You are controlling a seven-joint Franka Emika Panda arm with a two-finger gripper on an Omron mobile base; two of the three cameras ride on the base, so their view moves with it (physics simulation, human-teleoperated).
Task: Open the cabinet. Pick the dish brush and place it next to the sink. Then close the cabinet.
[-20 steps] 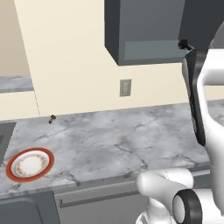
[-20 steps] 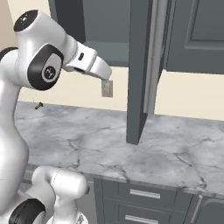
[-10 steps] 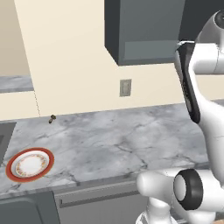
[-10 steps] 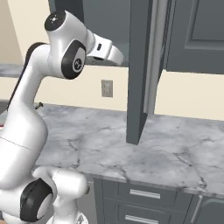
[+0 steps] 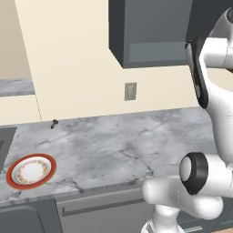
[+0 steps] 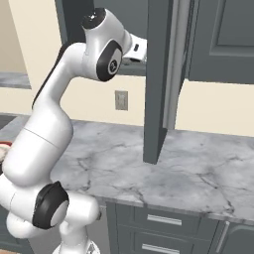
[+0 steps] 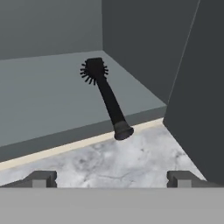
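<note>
The cabinet [image 5: 150,32] hangs above the counter, its door [image 6: 158,79] swung open and seen edge-on in the right base view. The dish brush [image 7: 107,98] lies on the cabinet's shelf [image 7: 43,100], bushy head toward the back corner, the handle's end sticking out over the shelf's front edge. My gripper [image 7: 111,179] is open just in front of and below the shelf edge, its fingertips [image 7: 41,179] wide apart and nothing between them. The arm [image 6: 106,54] reaches up into the cabinet opening. A sliver of the sink [image 5: 3,145] shows at the far left.
The open door [image 7: 197,87] stands close on the right of the hand. On the marble counter [image 5: 118,145] sit a red-rimmed plate [image 5: 31,170] and a tiny brownish knob [image 5: 54,123]. An outlet [image 5: 130,91] is on the wall; drawers [image 6: 158,218] lie below.
The arm has swung upward and forward, carrying the hand from in front of the wall up to the cabinet opening. The brush has not moved.
</note>
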